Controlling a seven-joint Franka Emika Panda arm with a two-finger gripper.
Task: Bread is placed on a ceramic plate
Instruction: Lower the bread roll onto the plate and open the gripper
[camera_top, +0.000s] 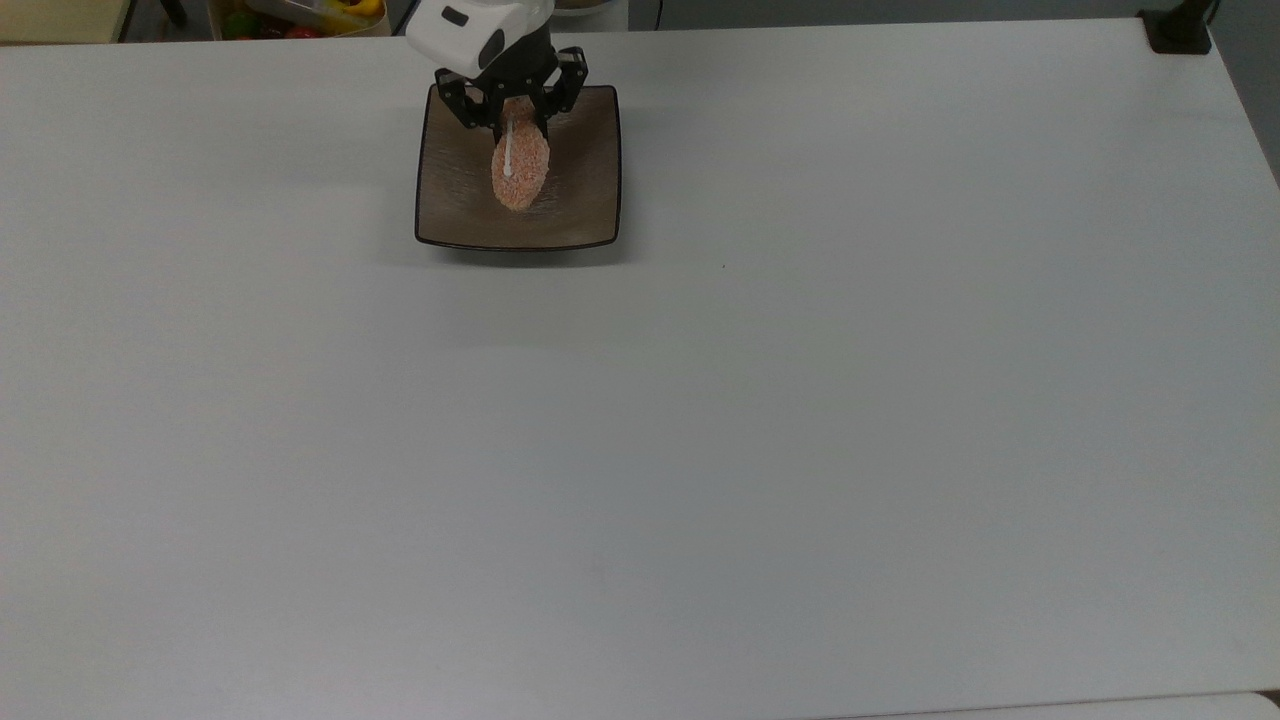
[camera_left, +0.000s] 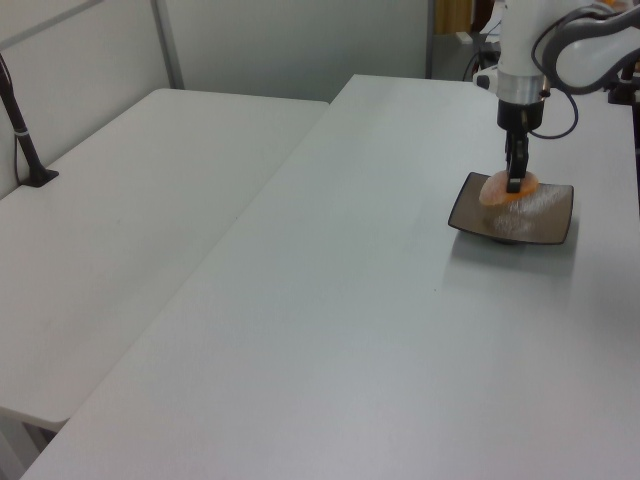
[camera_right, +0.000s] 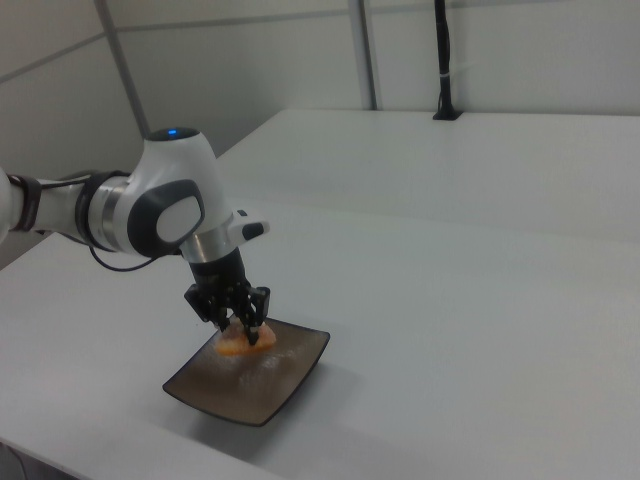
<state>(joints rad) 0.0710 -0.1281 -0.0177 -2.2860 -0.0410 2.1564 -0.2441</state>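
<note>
1. Over the plate: I have the bread (camera_top: 520, 170) inside the outline of the ceramic plate (camera_top: 580, 215), with the long white table (camera_top: 700, 450) bare around it. The carrying part of the job looks done; the setting down and letting go are still ahead of me.

2. Contact: in the right view the bread (camera_right: 240, 343) sits low against the plate's surface (camera_right: 270, 395), toward the corner nearest my arm. I judge it is touching or just about to touch, but I cannot tell which from these angles.

3. Position on the plate: in the top view the bread lies along the plate's middle line, its white stripe pointing from my wrist toward the plate's near edge. It is closer to the top view's upper rim than to the lower one, well inside the dark rim on both sides.

4. My gripper (camera_top: 512, 115): the two fingers are part open around the end of the bread nearest my wrist, holding it by its sides. In the left view my gripper (camera_left: 514, 180) hangs straight down with the bread (camera_left: 497, 190) clamped at the tips, the orange crust showing on either side.

5. What remains, as I judge it: lower the last bit if needed, spread the fingers, and lift clear without dragging the bread off the plate (camera_left: 545, 228).
</note>
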